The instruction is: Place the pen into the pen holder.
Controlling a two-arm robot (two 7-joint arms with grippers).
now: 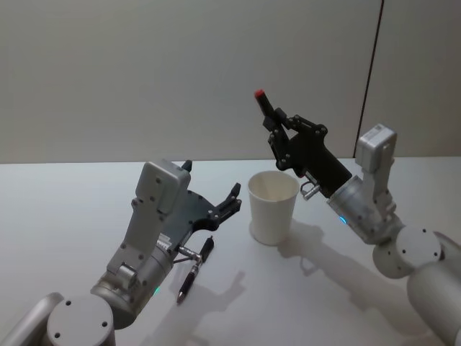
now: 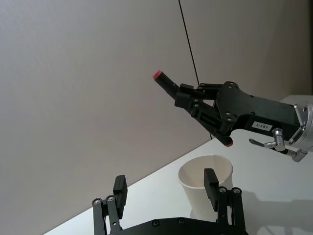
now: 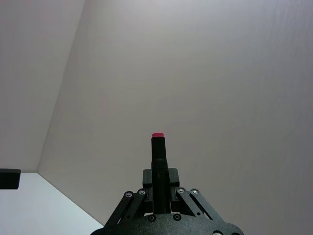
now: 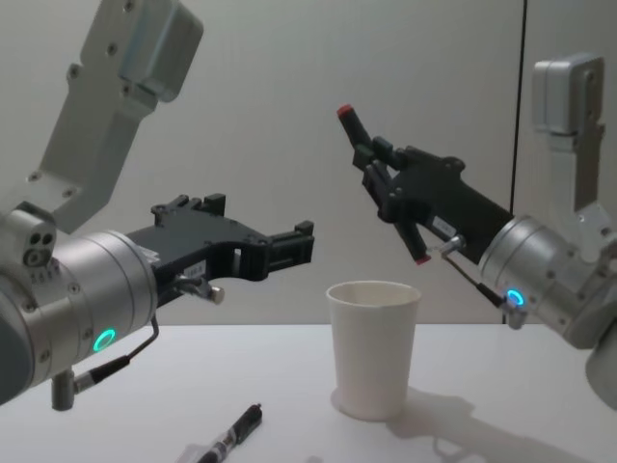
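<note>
Pen (image 1: 265, 104) clamped tilted in your right end effector (image 1: 279, 137), lower tip over pen holder (image 1: 272, 216) rim at right edge. Left end effector (image 1: 211, 182) open, idle.

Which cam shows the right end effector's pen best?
Chest view: pen side-on, both red ends clear of the right end effector, tilted, higher than the pen holder. Left wrist view nearly matches; head and right wrist views show its upper end.

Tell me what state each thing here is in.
pen holder: upright on the table, empty.
held pen: tilted, raised above the pen holder.
second pen: lying flat on the table.
right gripper: shut on the held pen.
left gripper: open, empty, hovering beside the pen holder.
</note>
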